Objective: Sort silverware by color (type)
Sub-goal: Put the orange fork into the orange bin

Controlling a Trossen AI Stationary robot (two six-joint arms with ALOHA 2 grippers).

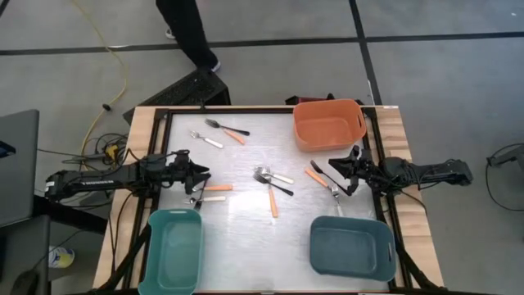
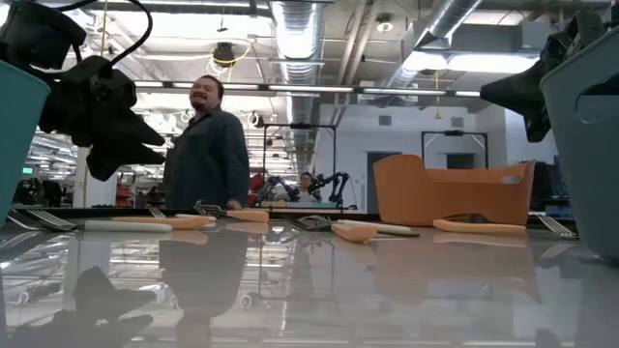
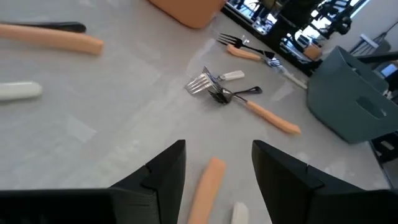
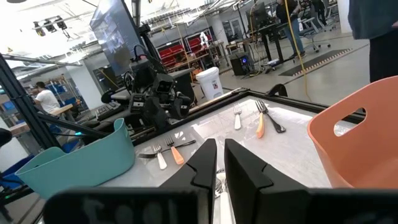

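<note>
Orange, white and black handles lie scattered across the surface point(image 1: 246, 221), and all three bins, the orange bin point(image 1: 329, 124), the light teal bin point(image 1: 173, 250) and the dark teal bin point(image 1: 352, 248), look empty from above, so the sorting seems barely begun. The silverware point(image 1: 272, 182) sits in loose groups: a few pieces near the far left, a tangle of forks in the middle with an orange-handled fork just beside it, three near the right arm, and three more by the left arm. The left gripper point(image 1: 199, 182) reaches in from the left edge, hovering low over an orange-handled piece point(image 3: 206, 186) with a white one beside it; its fingers point(image 3: 160, 174) stand partly open to either side of that handle, holding nothing. The right gripper point(image 1: 350, 170) stretches in from the right, above the three there, its fingers point(image 4: 202, 168) nearly together with only a narrow gap and nothing between them.
</note>
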